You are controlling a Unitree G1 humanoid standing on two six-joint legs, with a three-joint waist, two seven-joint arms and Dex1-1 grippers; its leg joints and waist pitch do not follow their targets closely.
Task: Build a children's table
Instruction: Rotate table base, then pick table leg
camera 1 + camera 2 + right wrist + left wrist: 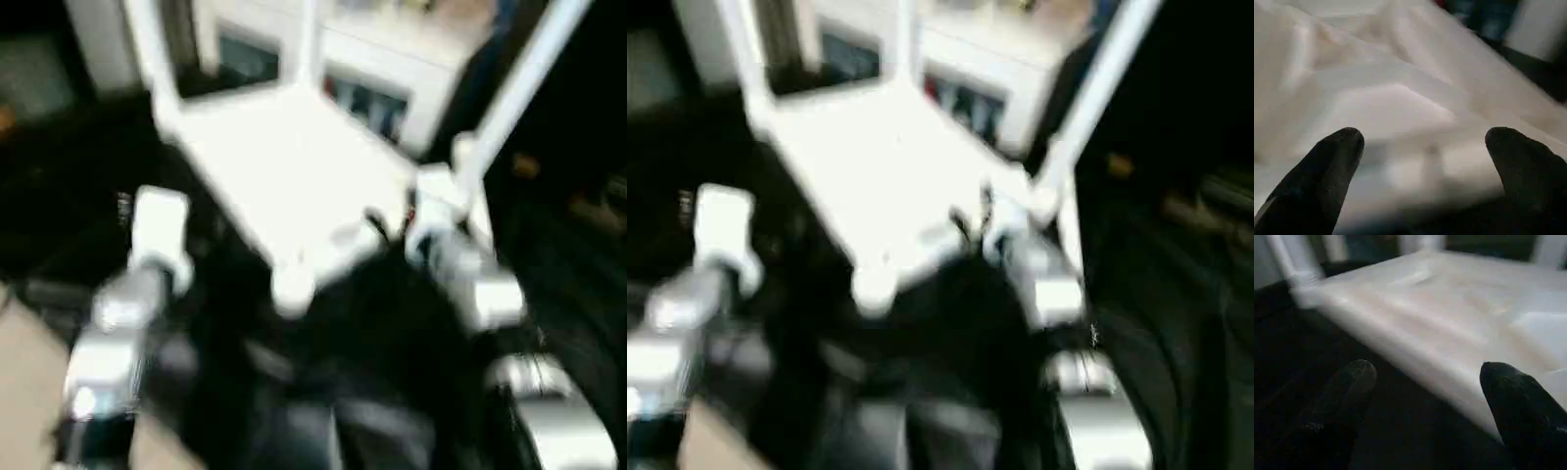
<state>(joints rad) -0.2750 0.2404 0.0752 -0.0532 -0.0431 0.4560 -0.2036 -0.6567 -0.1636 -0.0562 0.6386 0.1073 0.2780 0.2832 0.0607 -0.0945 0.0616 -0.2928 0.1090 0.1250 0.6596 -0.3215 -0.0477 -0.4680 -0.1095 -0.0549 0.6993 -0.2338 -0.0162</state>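
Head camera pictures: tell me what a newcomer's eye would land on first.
The white tabletop lies upside down in the middle, with white legs already rising from its far and right corners, while the near corner socket stands empty. The right hand hovers open over the tabletop's right part, and the left hand hangs open off its left edge. A white glass-fronted cabinet stands behind.

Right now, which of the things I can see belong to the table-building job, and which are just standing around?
Part of the job:
- white tabletop, lying upside down
- white legs standing up from its corners, e.g. the right one and the left one
- left gripper and right gripper, both open

Just standing around:
- white glass-fronted cabinet behind
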